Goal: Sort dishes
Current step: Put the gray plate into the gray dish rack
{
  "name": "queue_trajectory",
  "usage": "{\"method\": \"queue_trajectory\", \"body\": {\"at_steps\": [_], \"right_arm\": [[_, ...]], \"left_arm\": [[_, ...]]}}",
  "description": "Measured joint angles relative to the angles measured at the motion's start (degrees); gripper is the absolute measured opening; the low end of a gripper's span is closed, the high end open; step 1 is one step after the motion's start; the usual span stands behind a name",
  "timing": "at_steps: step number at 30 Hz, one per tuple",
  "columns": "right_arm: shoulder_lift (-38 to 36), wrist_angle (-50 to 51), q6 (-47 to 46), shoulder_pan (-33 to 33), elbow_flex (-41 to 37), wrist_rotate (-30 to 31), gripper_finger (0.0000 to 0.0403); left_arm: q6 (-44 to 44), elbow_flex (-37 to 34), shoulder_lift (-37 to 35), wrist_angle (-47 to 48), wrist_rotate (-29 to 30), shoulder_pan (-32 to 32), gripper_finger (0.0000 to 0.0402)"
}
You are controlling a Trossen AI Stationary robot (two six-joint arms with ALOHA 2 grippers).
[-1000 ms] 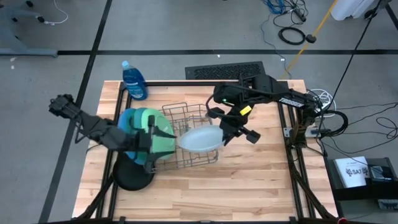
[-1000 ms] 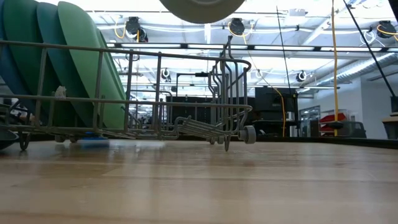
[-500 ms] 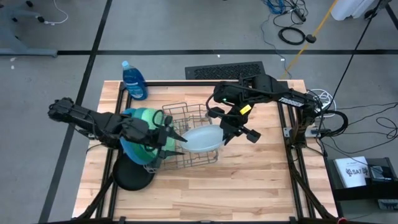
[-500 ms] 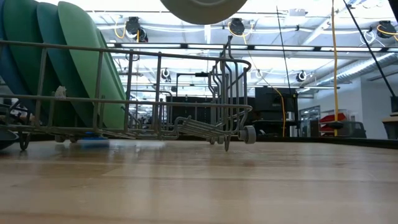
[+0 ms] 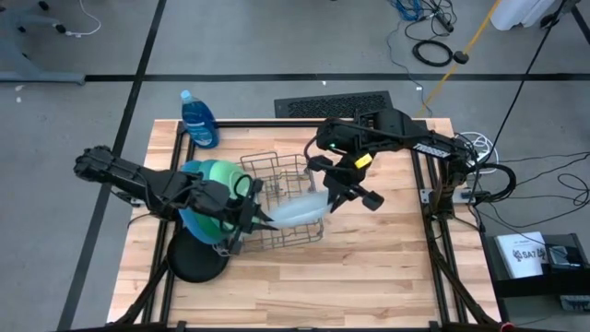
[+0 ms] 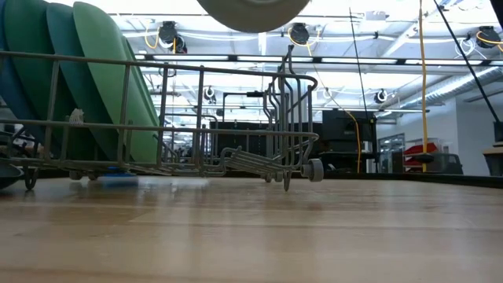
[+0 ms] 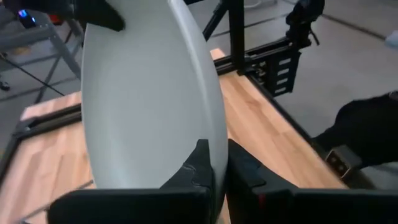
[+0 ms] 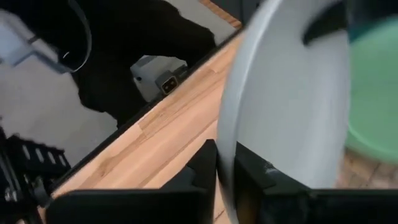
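A pale blue-white plate [image 5: 297, 210] hangs over the grey wire rack [image 5: 281, 171], held between both grippers. My left gripper [image 5: 258, 214] is shut on its left rim and my right gripper [image 5: 324, 195] on its right rim. The plate's lower edge shows at the top of the low view [image 6: 253, 12]. The large blue [image 6: 20, 79], dark green [image 6: 63, 71] and light green [image 6: 110, 79] plates stand on edge in the rack's left end. The black plate [image 5: 198, 261] lies flat on the table near the front left. My left gripper pinches the pale plate's rim [image 7: 216, 146] between its two fingers, one finger on each face, coming level from the table's left. The plate stands nearly on edge, lifted clear over the rack. My right gripper pinches the opposite rim [image 8: 225, 146] between its two fingers, one on each face, coming from the table's right and slanting down. The plate is clear of the rack.
A blue soap bottle [image 5: 198, 120] stands at the table's far left corner. The rack's right part with its wire cup holder [image 6: 291, 118] holds no plates. Bare wood table [image 5: 369, 277] lies in front and to the right of the rack.
My left gripper has gone from the green plates toward the table's right, to the pale plate's left rim. The plate, held all along by my right gripper, has stayed over the rack and tipped more on edge.
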State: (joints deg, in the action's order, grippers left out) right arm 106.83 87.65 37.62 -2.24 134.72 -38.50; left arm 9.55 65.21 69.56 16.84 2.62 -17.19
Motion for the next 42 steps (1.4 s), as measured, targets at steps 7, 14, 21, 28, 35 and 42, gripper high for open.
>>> {"method": "queue_trajectory", "body": {"at_steps": [7,14,21,28,35,42], "right_arm": [[0.0,0.5,-7.0,0.4,0.0,7.2,0.0115],[-1.6,1.7,-6.4,0.2,0.0,13.8,0.0212],[-7.7,0.8,-7.5,-3.6,0.0,30.9,0.0231],[-12.7,-3.0,-10.0,-6.2,0.0,32.5,0.0214],[-13.8,-3.0,-9.1,-5.9,0.0,32.2,0.0212],[-13.6,-3.0,-6.7,-5.9,0.0,28.8,0.0212]], "left_arm": [[-8.5,0.0,0.0,1.0,2.7,-3.6,0.001],[-19.7,0.0,-0.1,7.0,6.3,-5.9,0.001],[-38.2,0.0,-0.1,7.3,16.8,-6.5,0.001],[-59.5,0.0,-0.1,10.1,32.7,-6.5,0.001],[-77.5,-3.0,0.1,10.2,40.4,-6.6,0.001],[-93.3,-7.6,2.9,10.2,47.0,-6.5,0.001]]}}
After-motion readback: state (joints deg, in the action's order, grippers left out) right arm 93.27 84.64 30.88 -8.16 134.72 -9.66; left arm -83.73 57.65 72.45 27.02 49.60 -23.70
